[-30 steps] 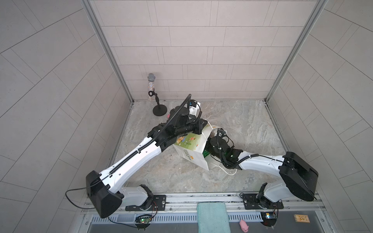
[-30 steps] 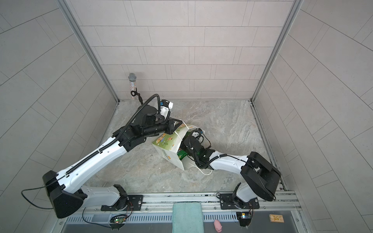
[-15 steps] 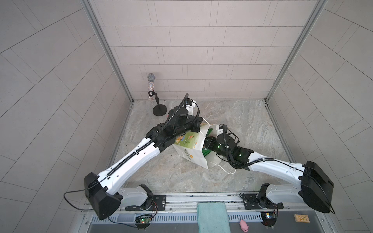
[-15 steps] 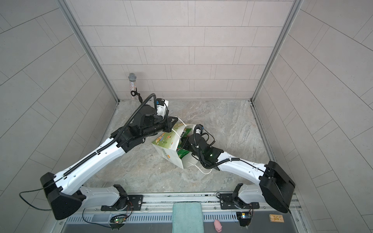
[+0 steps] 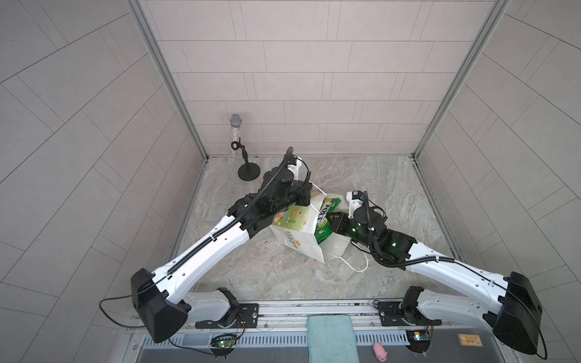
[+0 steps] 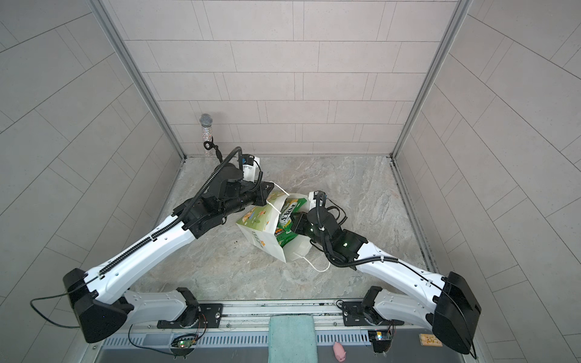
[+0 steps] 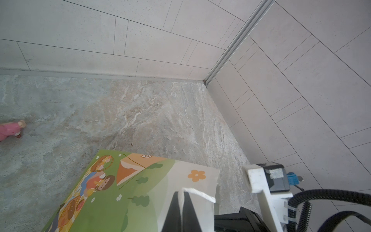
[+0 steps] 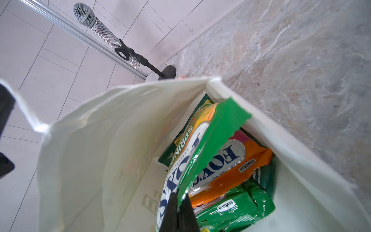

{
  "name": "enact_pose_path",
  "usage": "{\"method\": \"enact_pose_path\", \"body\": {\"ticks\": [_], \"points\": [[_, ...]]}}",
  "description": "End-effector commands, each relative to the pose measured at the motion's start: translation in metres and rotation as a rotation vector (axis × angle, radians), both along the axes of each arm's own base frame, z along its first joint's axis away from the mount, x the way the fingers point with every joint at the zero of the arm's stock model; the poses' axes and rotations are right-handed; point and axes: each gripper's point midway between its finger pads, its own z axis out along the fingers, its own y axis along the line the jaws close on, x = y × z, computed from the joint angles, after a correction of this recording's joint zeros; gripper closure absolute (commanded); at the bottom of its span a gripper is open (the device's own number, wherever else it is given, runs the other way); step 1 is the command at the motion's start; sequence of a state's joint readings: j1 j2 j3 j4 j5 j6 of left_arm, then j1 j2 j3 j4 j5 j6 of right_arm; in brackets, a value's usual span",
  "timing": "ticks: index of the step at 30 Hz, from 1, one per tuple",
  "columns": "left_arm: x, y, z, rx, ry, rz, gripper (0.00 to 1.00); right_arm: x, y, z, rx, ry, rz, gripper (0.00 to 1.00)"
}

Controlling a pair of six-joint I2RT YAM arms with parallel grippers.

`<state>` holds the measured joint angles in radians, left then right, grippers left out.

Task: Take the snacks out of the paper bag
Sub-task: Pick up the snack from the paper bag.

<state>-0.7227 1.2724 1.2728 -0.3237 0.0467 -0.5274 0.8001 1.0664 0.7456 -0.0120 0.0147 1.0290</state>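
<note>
Centrally, the paper bag sits mid-floor in both top views, tipped so its mouth faces about 2 o'clock. The left gripper comes in from 9 o'clock, and its jaws are pressed together on the bag's white cord handle. The right gripper enters the mouth from 3 o'clock and is pinched tight on the lower edge of a green FOX'S packet. That packet's serrated top edge crosses the rim line. Deeper inside lie an orange FOX'S packet and further green packets, crowded against the bag's right-hand wall. The opposite white wall bows outward.

Open marble floor runs from 12 round to 3 o'clock of the bag, out to the back and right walls. A microphone on its stand is at 11 o'clock in the back-left corner, its round base near the left wrist. A pink toy lies on the floor in the left wrist view. One cord handle loops on the floor at 5 o'clock. A teal cloth hangs over the front rail at 6 o'clock.
</note>
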Motion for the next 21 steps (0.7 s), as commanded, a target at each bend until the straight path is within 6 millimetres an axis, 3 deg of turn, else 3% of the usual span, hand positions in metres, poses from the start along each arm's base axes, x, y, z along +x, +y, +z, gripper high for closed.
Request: {"method": "enact_pose_path", "body": {"ticks": [1,7,16,21], "points": [[0.000,0.007,0.003,0.000,-0.011,0.031,1.00,-0.008,-0.007,0.020,-0.009,-0.046,0.033,1.00],[-0.001,0.007,0.004,-0.001,-0.012,0.030,1.00,-0.027,-0.012,0.047,-0.069,-0.125,0.143,1.00],[-0.003,0.009,0.004,0.004,-0.011,0.029,1.00,-0.049,-0.052,0.102,-0.182,-0.280,0.143,1.00],[-0.004,0.009,0.006,0.001,-0.014,0.024,1.00,-0.051,-0.082,0.125,-0.243,-0.325,0.065,1.00]]}}
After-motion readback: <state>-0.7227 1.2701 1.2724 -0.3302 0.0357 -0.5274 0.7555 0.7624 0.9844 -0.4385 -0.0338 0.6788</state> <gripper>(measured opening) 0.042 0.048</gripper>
